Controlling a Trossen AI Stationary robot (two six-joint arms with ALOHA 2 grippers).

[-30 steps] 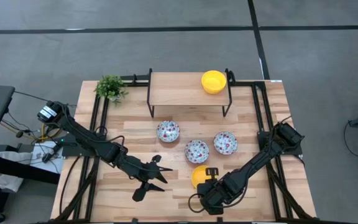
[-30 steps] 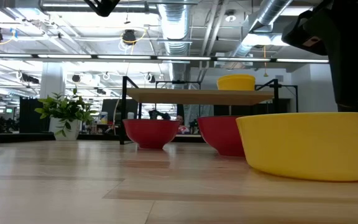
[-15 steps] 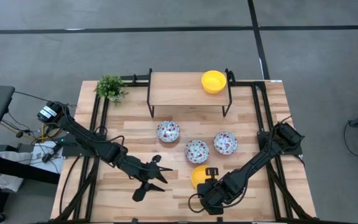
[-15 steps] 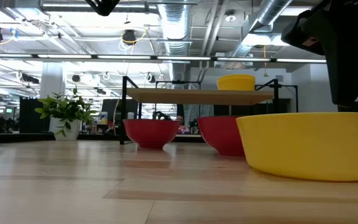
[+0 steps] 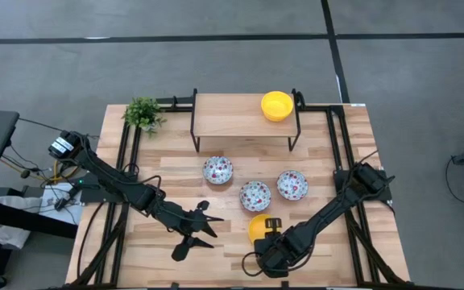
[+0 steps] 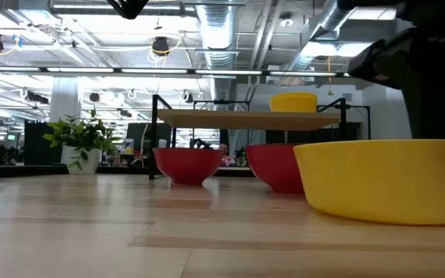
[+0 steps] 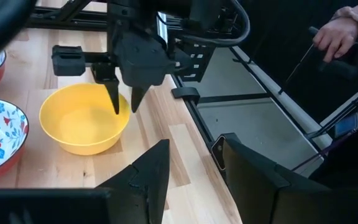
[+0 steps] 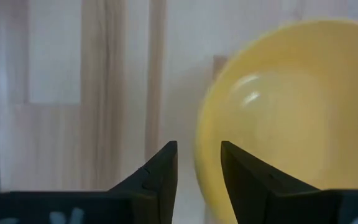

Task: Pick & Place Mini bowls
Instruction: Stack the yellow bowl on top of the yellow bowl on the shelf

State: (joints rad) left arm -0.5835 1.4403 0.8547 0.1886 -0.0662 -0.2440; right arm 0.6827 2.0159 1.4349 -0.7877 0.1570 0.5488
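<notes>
The right gripper [image 7: 123, 102] is seen released, fingers parted over the rim of a yellow mini bowl [image 5: 258, 228] on the table [image 5: 329, 161]. The left gripper [image 5: 204, 225], also released, is held nearby.

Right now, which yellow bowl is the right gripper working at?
The yellow bowl on the tabletop, right beside the right gripper, whose fingers are open. The other yellow bowl sits on the raised shelf.

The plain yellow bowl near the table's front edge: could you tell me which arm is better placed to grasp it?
The right. Its open end effector hangs directly over the plain yellow bowl's rim, fingers pointing down. The left end effector, also open, hovers apart from it over bare wood.
</notes>
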